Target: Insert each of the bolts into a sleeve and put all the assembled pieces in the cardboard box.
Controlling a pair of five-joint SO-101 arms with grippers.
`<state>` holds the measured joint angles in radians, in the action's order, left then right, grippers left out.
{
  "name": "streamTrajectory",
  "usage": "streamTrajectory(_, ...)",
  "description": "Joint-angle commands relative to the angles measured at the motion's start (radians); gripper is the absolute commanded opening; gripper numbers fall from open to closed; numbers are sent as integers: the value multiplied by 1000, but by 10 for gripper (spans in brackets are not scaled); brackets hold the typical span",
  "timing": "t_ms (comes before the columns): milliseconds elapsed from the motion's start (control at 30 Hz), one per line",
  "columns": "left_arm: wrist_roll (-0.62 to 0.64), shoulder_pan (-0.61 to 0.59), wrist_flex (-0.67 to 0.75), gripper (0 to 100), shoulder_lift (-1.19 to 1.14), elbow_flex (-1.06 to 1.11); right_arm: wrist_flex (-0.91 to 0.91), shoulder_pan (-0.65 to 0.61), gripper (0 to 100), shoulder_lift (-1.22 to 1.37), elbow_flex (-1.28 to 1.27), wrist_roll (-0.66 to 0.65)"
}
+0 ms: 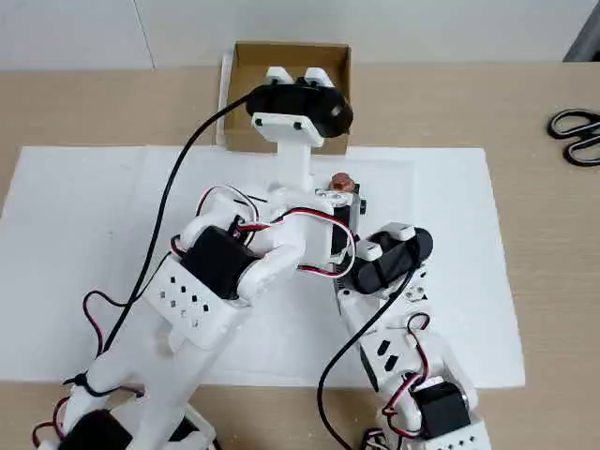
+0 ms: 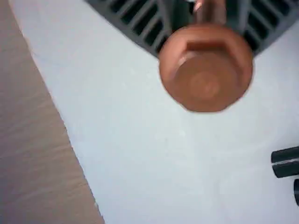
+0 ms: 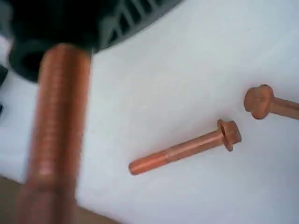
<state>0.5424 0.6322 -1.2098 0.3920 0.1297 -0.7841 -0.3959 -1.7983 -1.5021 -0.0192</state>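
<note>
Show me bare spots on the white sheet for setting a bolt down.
Free: the white sheet left of the black cable; its right strip toward the scissors. Crowded: the centre, where both arms meet by a copper bolt before the cardboard box.

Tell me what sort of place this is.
Probably a robotics lab or workshop bench: two robot arms share a wooden table covered with a white sheet, with copper bolts, a cardboard box and scissors laid out for an assembly exercise.
</note>
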Motion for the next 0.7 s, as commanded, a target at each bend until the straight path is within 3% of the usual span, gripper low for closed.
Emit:
streamTrajectory(0,9,5,2,6,-2,-44,24,-5,3,-16,14,6)
streamTrajectory(667,9,-35,61,6,-6,-44,24,-5,3,-16,14,6)
